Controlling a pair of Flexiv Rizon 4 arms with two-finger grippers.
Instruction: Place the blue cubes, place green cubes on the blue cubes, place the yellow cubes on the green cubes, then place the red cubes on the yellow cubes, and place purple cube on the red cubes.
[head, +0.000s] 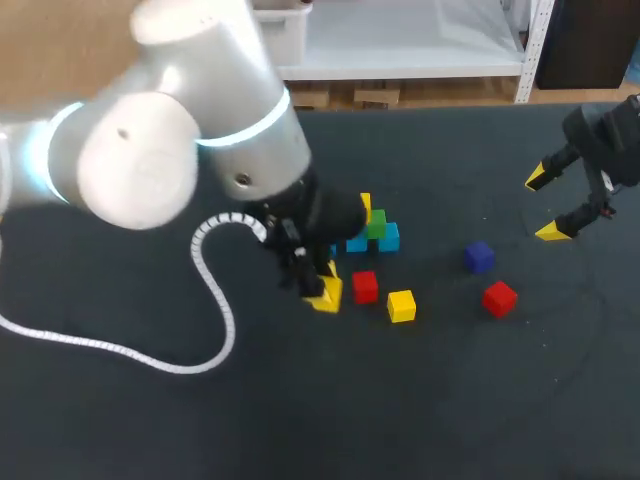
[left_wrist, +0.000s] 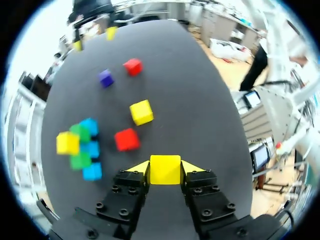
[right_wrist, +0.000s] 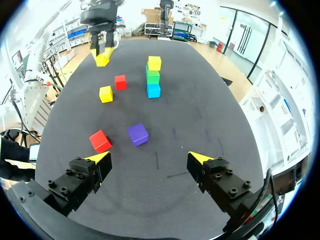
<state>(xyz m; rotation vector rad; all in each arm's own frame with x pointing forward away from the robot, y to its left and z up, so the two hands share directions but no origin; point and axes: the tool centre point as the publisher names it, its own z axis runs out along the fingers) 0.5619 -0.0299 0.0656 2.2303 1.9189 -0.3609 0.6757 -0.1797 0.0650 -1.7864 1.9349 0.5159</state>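
Bright, even light; faint shadows; left arm (head: 170, 130) seems slightly blurred

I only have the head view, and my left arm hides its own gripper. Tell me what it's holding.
Observer: The left wrist view shows the left gripper shut on a yellow cube.
Operator: Now count what's already stacked.
Observer: In that same view, three blue cubes sit in a row, with two green cubes on them and a top yellow cube on the green.
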